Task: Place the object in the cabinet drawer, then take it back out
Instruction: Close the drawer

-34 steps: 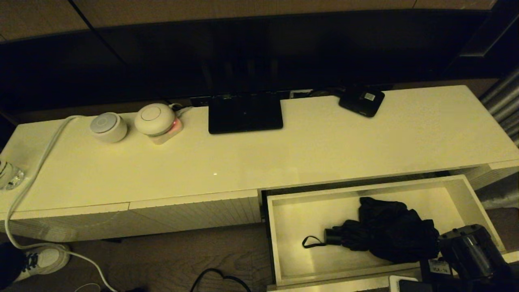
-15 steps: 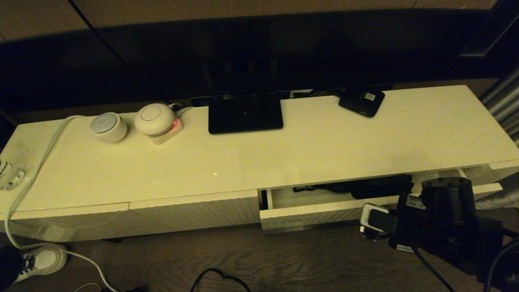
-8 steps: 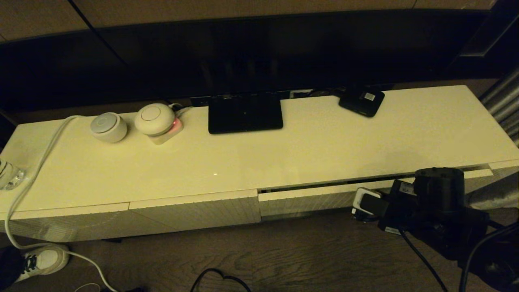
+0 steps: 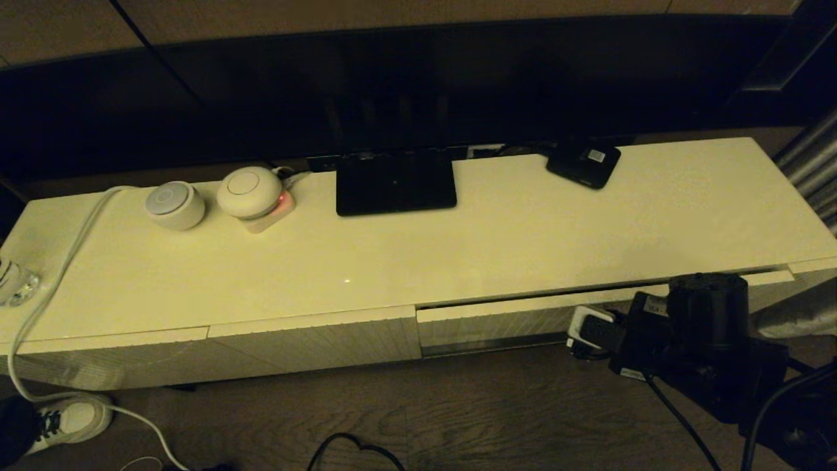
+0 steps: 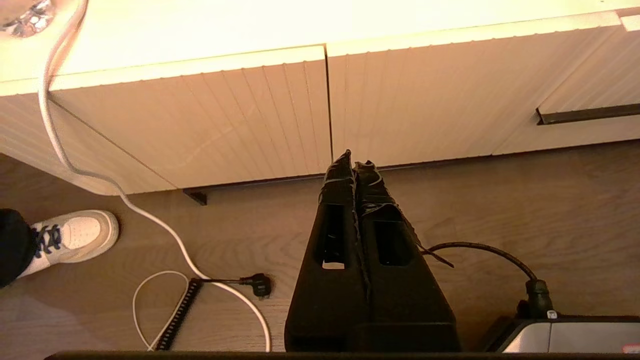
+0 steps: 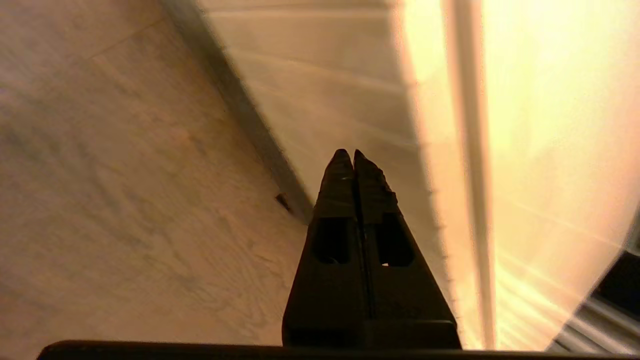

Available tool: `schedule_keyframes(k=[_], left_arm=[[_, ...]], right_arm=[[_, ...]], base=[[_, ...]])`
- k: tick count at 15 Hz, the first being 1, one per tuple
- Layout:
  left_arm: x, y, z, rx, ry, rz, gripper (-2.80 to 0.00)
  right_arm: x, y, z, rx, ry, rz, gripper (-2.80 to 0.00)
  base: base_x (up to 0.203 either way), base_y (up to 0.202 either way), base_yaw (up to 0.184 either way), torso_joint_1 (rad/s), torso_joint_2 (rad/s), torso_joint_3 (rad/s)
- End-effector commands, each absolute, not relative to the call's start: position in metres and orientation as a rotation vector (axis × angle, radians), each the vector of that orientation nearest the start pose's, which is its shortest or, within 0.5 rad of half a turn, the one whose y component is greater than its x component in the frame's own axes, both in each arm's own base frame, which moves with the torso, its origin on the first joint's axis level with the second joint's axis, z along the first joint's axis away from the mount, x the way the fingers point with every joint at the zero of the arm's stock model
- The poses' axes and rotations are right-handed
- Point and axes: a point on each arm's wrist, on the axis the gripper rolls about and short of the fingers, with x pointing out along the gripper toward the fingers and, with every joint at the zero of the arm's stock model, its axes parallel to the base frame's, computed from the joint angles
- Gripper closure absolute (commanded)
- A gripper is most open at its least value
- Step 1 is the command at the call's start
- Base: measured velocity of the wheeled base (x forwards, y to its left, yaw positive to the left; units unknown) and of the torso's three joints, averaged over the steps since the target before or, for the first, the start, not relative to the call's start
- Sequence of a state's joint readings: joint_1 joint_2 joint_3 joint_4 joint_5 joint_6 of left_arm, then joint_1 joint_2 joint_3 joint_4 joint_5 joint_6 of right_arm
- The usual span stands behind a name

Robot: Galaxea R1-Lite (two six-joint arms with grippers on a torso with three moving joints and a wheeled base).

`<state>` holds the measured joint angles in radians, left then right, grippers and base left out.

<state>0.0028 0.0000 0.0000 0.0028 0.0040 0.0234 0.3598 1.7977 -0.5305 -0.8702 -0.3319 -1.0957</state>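
Cream-white ribbed fronts are seen along the low cabinet (image 4: 392,261), from a white cable (image 4: 46,288) and two round white devices (image 4: 216,196) at the left to the cabinet drawer (image 4: 497,320) at the right, pushed almost fully in. The folding umbrella is out of sight, presumably shut inside. It is judged light and soft, its bunchy fabric prone to slip, so the stiff short handle is the better hold. The left gripper (image 5: 354,162) is parked above the floor, fingers pressed together, empty. The right gripper (image 6: 348,159), likewise closed and empty, is held beside the drawer front.
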Motion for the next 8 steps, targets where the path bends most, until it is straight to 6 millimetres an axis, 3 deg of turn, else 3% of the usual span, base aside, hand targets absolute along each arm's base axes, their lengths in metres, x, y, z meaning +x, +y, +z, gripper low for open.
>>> schedule_keyframes(k=[1,5,8], left_arm=[[-0.023,0.0,0.074,0.023,0.006,0.008,0.0],[-0.023,0.0,0.074,0.023,0.006,0.008,0.0],[-0.023,0.0,0.074,0.023,0.006,0.008,0.0]], right_arm=[[0.272,0.094,0.112,-1.219,0.312,0.22,0.0],[0.259,0.091,0.116,-1.219,0.308,0.213,0.0],[0.227,0.083,0.116,-1.231,0.324,0.247,0.0]], base=[[0.0,0.0,0.0,0.0,0.0,0.0],[0.0,0.0,0.0,0.0,0.0,0.0],[0.0,0.0,0.0,0.0,0.0,0.0]])
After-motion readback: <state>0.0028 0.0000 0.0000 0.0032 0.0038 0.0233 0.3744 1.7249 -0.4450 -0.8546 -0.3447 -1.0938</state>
